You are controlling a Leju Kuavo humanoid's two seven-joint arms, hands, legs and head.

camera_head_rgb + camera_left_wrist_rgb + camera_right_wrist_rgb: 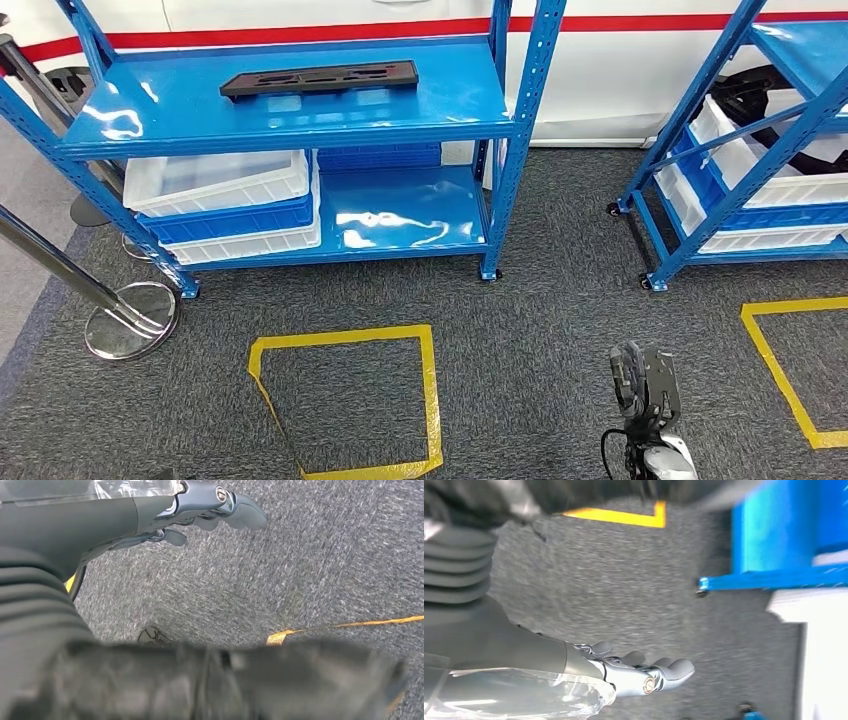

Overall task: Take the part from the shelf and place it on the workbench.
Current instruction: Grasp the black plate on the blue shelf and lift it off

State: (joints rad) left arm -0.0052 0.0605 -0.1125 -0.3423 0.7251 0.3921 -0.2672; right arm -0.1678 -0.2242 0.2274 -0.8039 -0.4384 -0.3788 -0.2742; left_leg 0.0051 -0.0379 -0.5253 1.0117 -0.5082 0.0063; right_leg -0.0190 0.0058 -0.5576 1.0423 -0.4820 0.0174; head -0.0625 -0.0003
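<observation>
- While I look down from the head camera, a blue metal shelf (300,110) stands straight ahead on grey carpet (540,330), with a white vehicle body with a red stripe (600,60) behind it.
- On the top level of that shelf lies the part (320,78), a long flat black piece with cut-outs, resting alone near the back edge.
- On the lower level, at its left end, sits a stack of shallow bins (225,205), white over blue over white; I can see nothing in the top white one.
- Behind the bare right half of that lower level stands a blue crate (380,156); I cannot see into it.
- At the right is a second blue shelf (740,140) holding white and blue bins (760,190); dark shapes lie in them, though I cannot make out what they are.
- Two yellow tape squares (345,400) mark the carpet, and a chrome stanchion base (130,320) stands at the left.
- My right hand (645,385) hangs low over the carpet, well apart from the shelf; in its wrist view the fingers (674,670) are stretched out, holding nothing.
- My left hand (200,510) also hangs over the carpet, fingers extended and apart, touching nothing.
</observation>
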